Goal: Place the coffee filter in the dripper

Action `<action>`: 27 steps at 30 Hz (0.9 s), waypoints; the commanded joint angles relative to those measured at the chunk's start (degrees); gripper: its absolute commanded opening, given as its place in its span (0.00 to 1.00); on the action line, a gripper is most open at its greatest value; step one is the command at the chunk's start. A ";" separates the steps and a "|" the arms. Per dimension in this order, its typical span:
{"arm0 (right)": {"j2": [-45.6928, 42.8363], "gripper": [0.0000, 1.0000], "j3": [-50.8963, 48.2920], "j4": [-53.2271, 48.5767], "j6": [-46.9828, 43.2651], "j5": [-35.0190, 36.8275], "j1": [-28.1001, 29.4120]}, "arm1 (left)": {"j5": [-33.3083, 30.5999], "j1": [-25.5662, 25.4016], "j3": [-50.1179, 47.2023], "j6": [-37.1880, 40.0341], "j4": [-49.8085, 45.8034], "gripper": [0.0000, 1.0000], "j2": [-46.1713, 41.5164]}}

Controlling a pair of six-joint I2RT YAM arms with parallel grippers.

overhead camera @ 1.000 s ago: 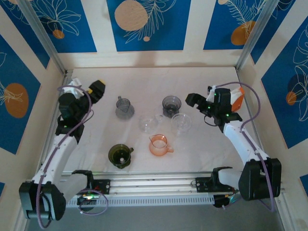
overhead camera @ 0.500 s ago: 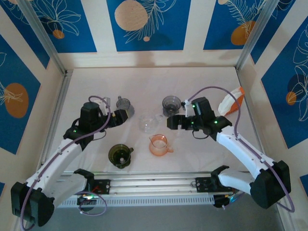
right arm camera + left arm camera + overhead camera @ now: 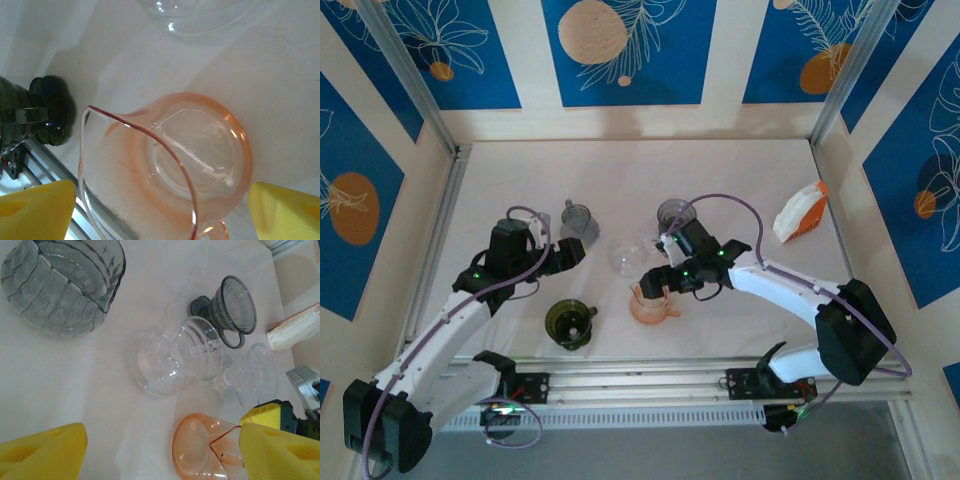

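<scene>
The filter pack point(image 3: 800, 212) sits at the far right of the bench point(image 3: 740, 170), leaning with its long axis running from near-left up to far-right. It lies well apart from both arms. The right gripper point(image 3: 653, 282) is the nearer one, but it faces away from the pack and hangs low over the orange jug point(image 3: 652, 305) in the middle. Any reach for a filter would have to swing right and far. The left gripper point(image 3: 572, 253) is further off, across the cluster of drippers and jugs.

Both grippers stand wide open and hold nothing.

The right wrist view puts the orange jug point(image 3: 200, 150) between the spread yellow fingers of the right gripper point(image 3: 160, 210), with its rim and inner base ring plain. The left wrist view catches an edge of the filter pack point(image 3: 295, 332) past the dark dripper point(image 3: 232, 307). Which dripper is meant I cannot tell.
</scene>
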 commanded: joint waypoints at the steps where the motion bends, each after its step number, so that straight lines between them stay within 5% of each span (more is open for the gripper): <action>1: 0.77 0.87 1.94 -0.14 -0.57 -0.96 2.04 | -0.63 -0.43 -0.34 0.33 -1.42 0.80 -0.93; 12: 1.78 0.82 2.08 1.67 2.75 -1.16 7.44 | -0.67 -0.43 -0.64 0.13 -0.77 0.80 -0.47; 20: -3.37 0.82 5.23 -1.24 -0.08 5.60 7.49 | -2.51 -0.34 1.40 0.61 -2.84 0.81 -1.08; 27: 4.69 0.71 17.49 -3.79 -6.97 -0.03 9.76 | -15.67 -0.26 10.29 5.28 -11.68 0.83 -4.87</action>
